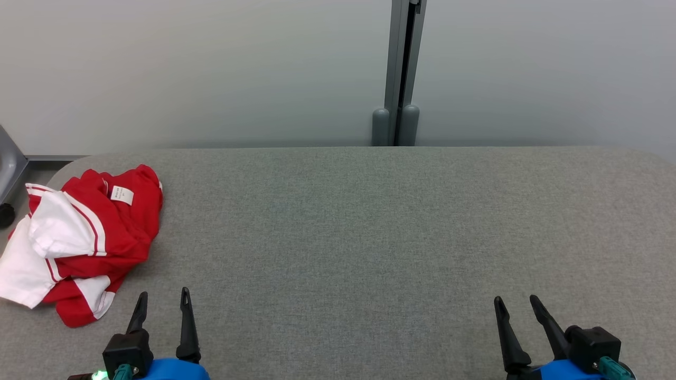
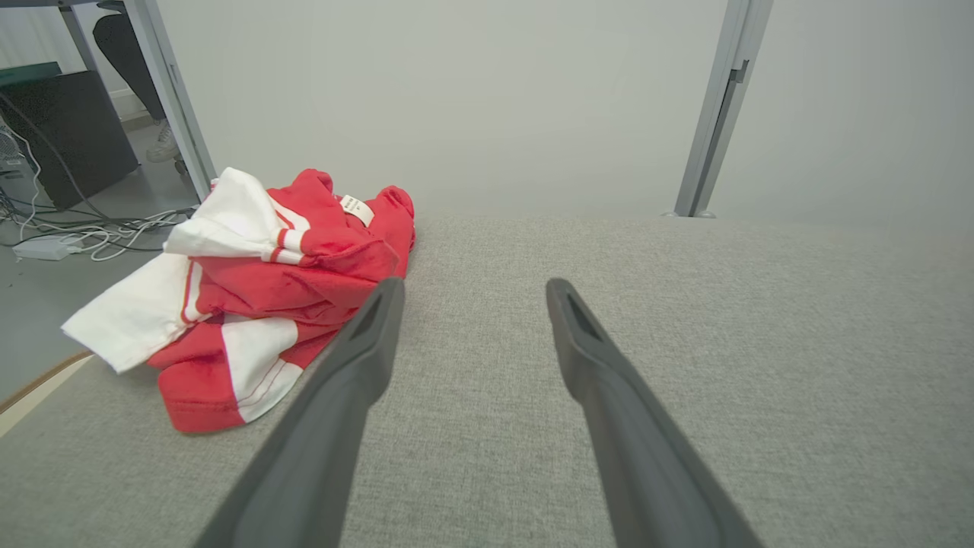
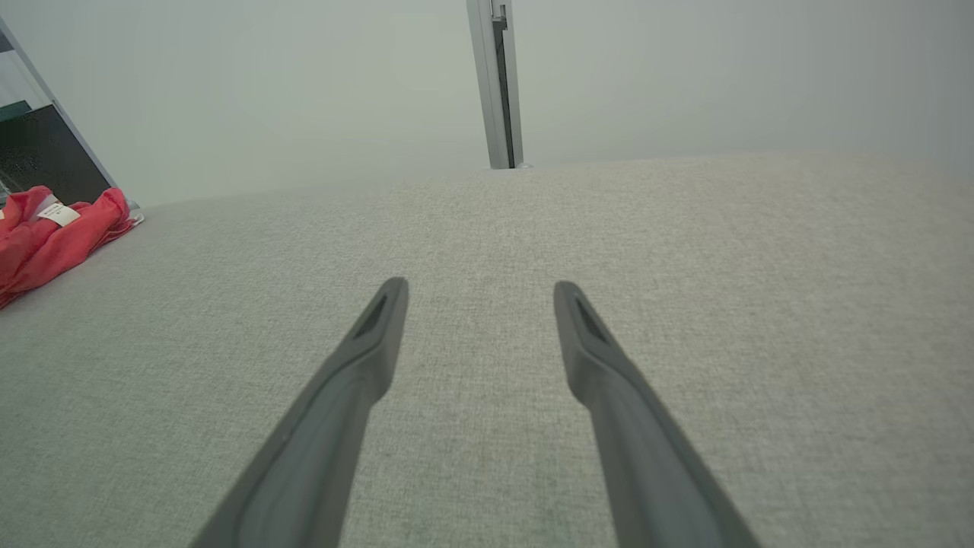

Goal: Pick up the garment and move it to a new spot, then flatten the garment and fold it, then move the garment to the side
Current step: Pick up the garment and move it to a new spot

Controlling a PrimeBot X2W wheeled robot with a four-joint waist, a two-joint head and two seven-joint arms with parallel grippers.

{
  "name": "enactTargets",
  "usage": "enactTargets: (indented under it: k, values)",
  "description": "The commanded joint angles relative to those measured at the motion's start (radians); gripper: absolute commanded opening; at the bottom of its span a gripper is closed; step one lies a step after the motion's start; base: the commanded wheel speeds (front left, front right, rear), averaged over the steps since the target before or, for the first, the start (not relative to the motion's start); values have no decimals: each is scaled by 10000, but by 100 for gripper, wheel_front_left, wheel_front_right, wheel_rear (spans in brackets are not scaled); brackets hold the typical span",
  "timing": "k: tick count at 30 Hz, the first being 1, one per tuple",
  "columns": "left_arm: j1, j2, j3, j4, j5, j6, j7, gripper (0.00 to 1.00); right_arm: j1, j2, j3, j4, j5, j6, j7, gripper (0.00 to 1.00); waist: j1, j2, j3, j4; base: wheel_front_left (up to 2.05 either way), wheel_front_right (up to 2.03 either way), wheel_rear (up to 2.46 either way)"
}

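The crumpled red-and-white garment [image 1: 90, 237] lies along the tabletop's [image 1: 369, 221] left edge, its long axis running near to far. The left tool [image 1: 163, 293], released and empty, sits just near-right of it, the closer arm. The right tool [image 1: 515, 299], likewise spread empty, is well apart.

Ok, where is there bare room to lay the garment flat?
The table is bare from the garment across to its right side, between the back wall and the open left end effector and right end effector. The widest patch is centre, before the metal post. Crowded: the left corner, where the garment lies.
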Motion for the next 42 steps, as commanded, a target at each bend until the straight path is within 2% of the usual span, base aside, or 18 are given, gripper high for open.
enactTargets:
  k: [1,10,32,42]
  values:
    - [-77,14,-45,-19,-61,24,-31,100,-67,-70,3,-1,19,4,-59,100,0,0,-1,10,0,0,0]
    - [-116,27,50,-153,-21,-63,-30,100,63,-65,-2,-73,-54,4,-53,100,0,0,-3,481,0,0,0]
    - [146,217,534,-385,85,53,-30,100,207,-67,-4,-163,21,4,-50,100,0,0,-32,3714,0,0,0]
    - [246,201,632,-452,78,105,-30,100,235,-69,10,-203,-12,4,-50,100,0,0,-47,4412,0,0,0]
